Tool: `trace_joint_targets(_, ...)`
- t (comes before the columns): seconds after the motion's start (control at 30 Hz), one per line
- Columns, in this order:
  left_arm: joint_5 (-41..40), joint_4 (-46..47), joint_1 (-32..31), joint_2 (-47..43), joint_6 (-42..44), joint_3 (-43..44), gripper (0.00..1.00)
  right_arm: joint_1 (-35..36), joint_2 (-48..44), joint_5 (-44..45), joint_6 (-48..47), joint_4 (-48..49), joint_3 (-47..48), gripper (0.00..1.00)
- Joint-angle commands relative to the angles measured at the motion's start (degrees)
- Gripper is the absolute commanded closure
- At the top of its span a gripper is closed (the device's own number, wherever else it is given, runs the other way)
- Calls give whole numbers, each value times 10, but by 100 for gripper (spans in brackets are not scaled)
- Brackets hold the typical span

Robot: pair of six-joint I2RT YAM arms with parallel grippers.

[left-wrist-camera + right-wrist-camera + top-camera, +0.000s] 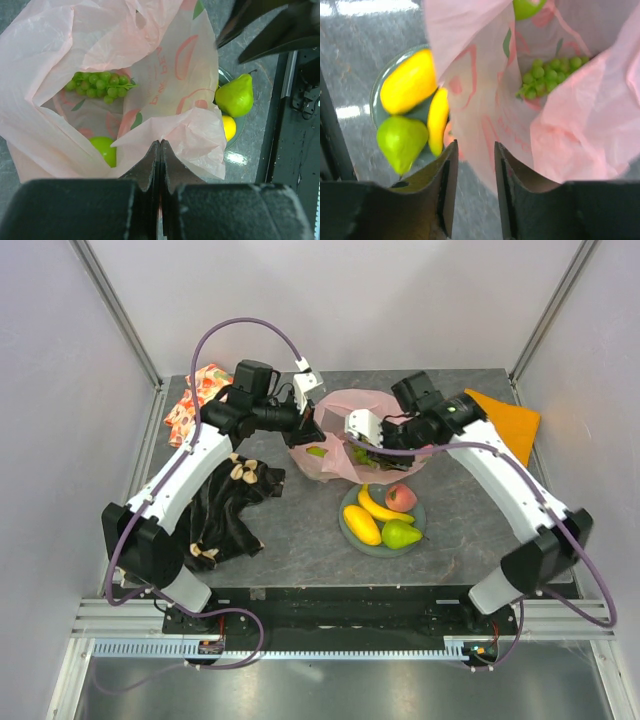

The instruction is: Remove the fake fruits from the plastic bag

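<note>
Four fruits [383, 506] on plate [372, 551], 6 o'clock of bag [345, 408]; grapes [97, 85], apple [104, 150] left inside; left jaws pinch bag, right jaws open.

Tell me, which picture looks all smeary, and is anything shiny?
Right wrist view: the pear and grapes look smeared and soft. Left wrist view: sharp grapes, a white glare spot on the table by the plate. Top view: even light, soft shadows.
</note>
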Motion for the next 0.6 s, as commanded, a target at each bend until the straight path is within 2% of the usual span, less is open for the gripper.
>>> trace_joint_targets(0.0,21,15,2,-15,-16,-11,98,-1,85,-46,74,97,-1,63)
trace_joint_targets(0.13,21,13,1,-21,-21,-16,98,-2,181,-32,81,128,34,67)
trace_joint_targets(0.27,21,12,2,-32,-21,-34,98,-16,255,28,149,165,90,70)
trace_joint_targets(0.4,14,0,1,-43,-10,-56,98,-47,330,77,230,188,157,69)
trace_joint_targets(0.57,-2,-41,1,-47,43,-62,98,-68,352,136,272,206,170,64)
